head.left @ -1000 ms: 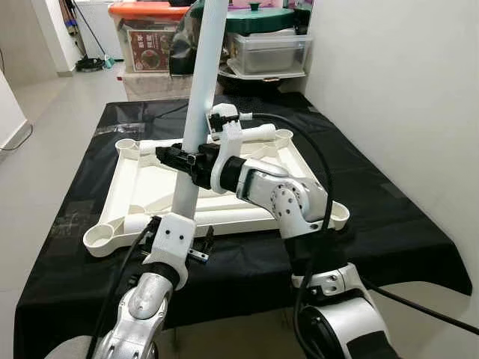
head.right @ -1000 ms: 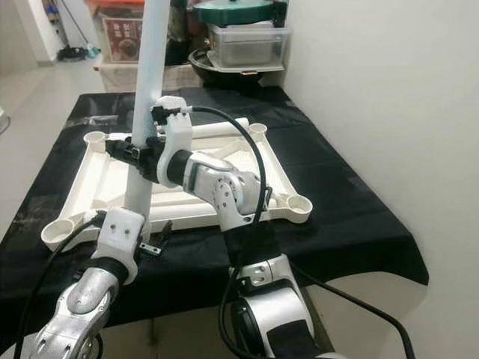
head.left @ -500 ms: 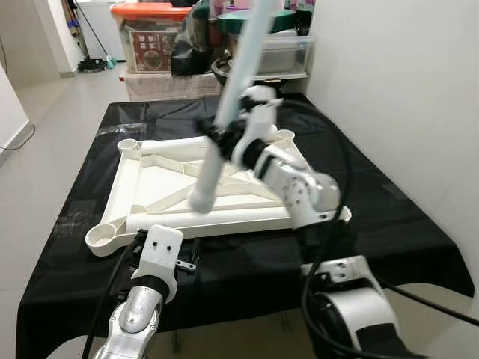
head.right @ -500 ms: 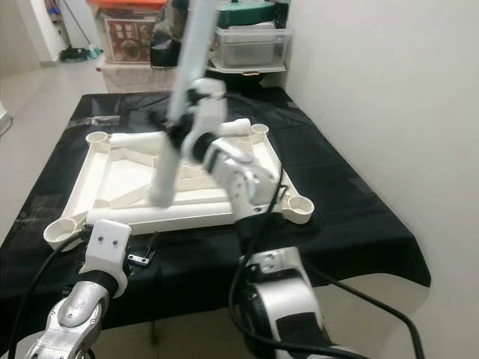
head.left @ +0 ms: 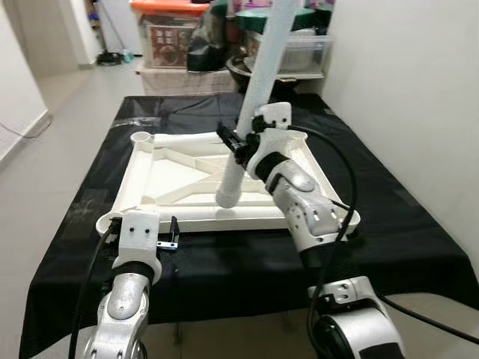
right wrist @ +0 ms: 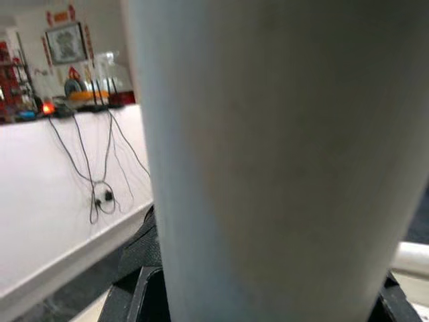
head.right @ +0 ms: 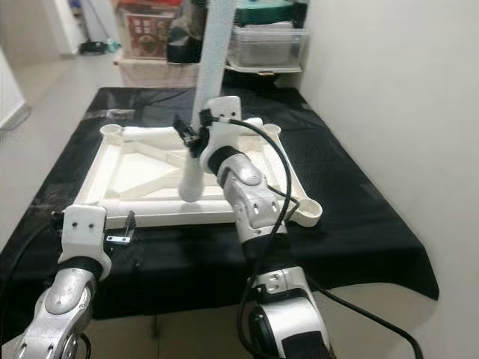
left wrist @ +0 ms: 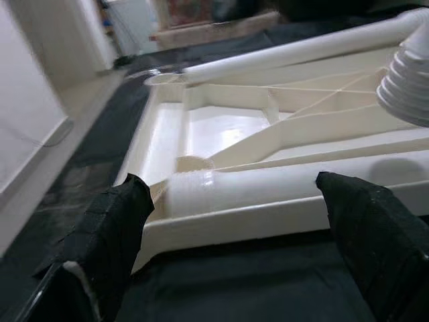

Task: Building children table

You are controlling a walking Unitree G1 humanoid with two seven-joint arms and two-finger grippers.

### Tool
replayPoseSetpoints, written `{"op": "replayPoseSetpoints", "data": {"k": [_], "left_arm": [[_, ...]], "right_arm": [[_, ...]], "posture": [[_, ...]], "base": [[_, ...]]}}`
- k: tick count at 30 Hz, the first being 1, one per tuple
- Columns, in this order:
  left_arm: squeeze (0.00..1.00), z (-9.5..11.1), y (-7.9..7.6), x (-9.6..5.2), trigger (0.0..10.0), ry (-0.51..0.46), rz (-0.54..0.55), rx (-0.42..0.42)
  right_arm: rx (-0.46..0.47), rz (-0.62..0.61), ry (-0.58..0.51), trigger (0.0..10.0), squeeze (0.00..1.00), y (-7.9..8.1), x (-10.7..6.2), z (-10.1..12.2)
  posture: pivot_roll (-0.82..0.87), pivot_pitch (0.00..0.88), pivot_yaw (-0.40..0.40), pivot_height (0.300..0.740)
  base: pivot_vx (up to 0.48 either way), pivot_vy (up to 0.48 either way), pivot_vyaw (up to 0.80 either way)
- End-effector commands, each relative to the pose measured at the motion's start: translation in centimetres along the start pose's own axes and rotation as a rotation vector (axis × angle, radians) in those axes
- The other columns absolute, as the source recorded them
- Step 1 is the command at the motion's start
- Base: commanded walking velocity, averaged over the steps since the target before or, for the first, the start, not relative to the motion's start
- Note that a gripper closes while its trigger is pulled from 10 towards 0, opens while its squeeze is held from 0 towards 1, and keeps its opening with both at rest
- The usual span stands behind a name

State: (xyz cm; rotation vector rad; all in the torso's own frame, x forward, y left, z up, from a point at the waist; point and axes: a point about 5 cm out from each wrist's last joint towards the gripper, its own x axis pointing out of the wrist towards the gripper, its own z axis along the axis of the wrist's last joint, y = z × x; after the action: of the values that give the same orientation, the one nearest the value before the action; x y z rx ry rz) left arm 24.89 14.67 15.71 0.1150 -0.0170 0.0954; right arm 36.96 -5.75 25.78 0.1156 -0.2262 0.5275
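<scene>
Right gripper clamped on white table leg, leg tilted, ribbed lower end hanging over upturned white tabletop. Left gripper spread wide, holding nothing, just off tabletop's near edge. Tabletop flat on black cloth.

My white leg tube runs off the top edge, so its upper end is cut off. It covers part of the tabletop frame and the bins beyond the bench's far edge. My right gripper shows its fingers only partly behind the tube.
</scene>
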Motion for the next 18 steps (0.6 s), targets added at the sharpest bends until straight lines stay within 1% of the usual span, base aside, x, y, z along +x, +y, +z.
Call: {"op": "replayPoseSetpoints", "data": {"k": [1, 2, 5, 9, 18], "left_arm": [[0.00, 0.30, 0.14, -0.01, 10.0, -0.009, 0.009, 0.002], [0.00, 0.37, 0.15, 0.02, 10.0, -0.013, 0.011, 0.004], [0.00, 0.46, 0.22, 0.05, 10.0, -0.020, 0.019, 0.009], [0.00, 0.37, 0.28, 0.16, 10.0, -0.010, 0.026, -0.004], [0.00, 0.05, 0.42, 0.22, 10.0, 0.005, 0.032, 0.004]], "right_arm": [[-0.004, -0.004, -0.008, 10.0, 0.00, 0.06, -0.03, -0.13], [-0.006, -0.007, -0.008, 10.0, 0.00, 0.01, 0.00, -0.16], [-0.005, -0.015, -0.006, 10.0, 0.00, -0.10, 0.07, -0.22], [0.025, -0.045, -0.001, 10.0, 0.00, -0.52, 0.11, -0.37], [0.020, -0.060, -0.005, 10.0, 0.00, -0.77, 0.16, -0.50]], "posture": [[-0.01, 0.000, -0.019, 0.740], [-0.01, 0.000, -0.019, 0.740], [-0.01, 0.000, -0.019, 0.740], [-0.01, 0.000, -0.022, 0.740], [-0.01, 0.000, -0.022, 0.740]], "base": [[0.000, 0.000, 0.80], [0.000, 0.000, 0.80], [0.000, -0.405, 0.75], [0.000, -0.476, 0.00], [0.000, -0.468, 0.00]]}}
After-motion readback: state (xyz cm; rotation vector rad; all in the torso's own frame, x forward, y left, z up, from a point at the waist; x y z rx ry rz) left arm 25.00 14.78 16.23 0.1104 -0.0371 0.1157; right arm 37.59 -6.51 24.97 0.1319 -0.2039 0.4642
